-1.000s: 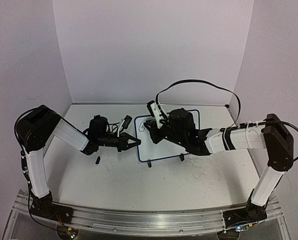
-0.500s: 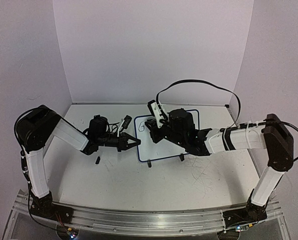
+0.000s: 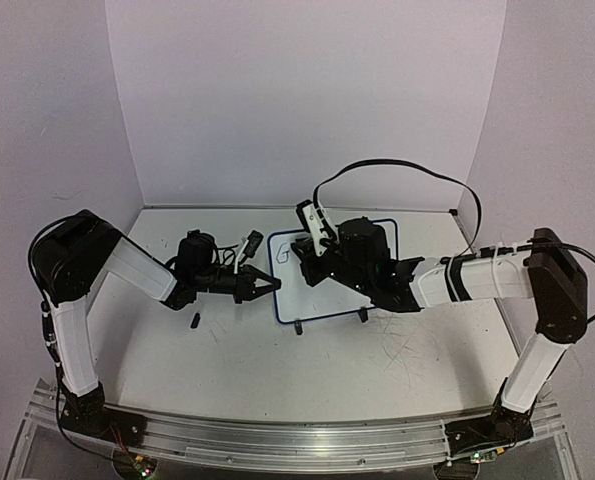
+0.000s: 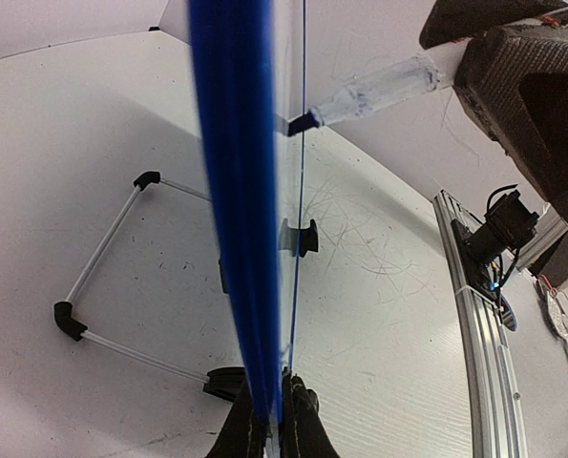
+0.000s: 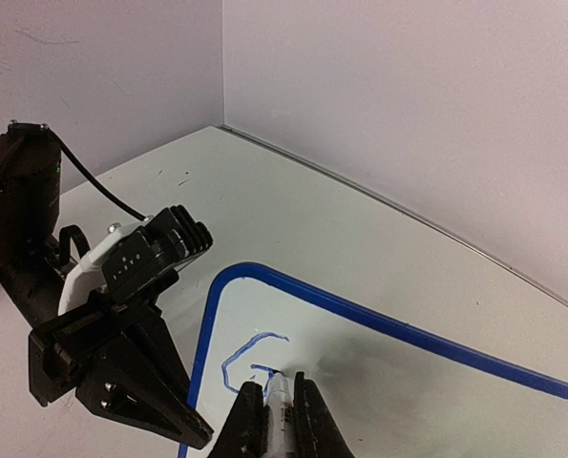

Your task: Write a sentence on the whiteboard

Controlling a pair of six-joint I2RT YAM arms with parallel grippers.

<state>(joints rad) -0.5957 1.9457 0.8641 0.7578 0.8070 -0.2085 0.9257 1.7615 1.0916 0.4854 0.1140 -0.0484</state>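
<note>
Whiteboard rests on its two black feet on the bench, a little right of centre, and we count one of it. At far left the left arm rises from its base, folds at a high elbow and stretches low to the right. Its left pincer is closed narrow on the whiteboard's blue left edge, which the left wrist view shows clamped between the two fingers. Just in front of that forearm one small dark piece lies on the bench.

On the white face we read the sentence only as one blue curl shaped like a G, with a short stroke beside it. One marker touches the board with its tip just right of that curl, and the right pincer holds it tight by the barrel. The right arm climbs from its base at far right, bends at the elbow and reaches left over the board, with one black cable arching above it.
</note>
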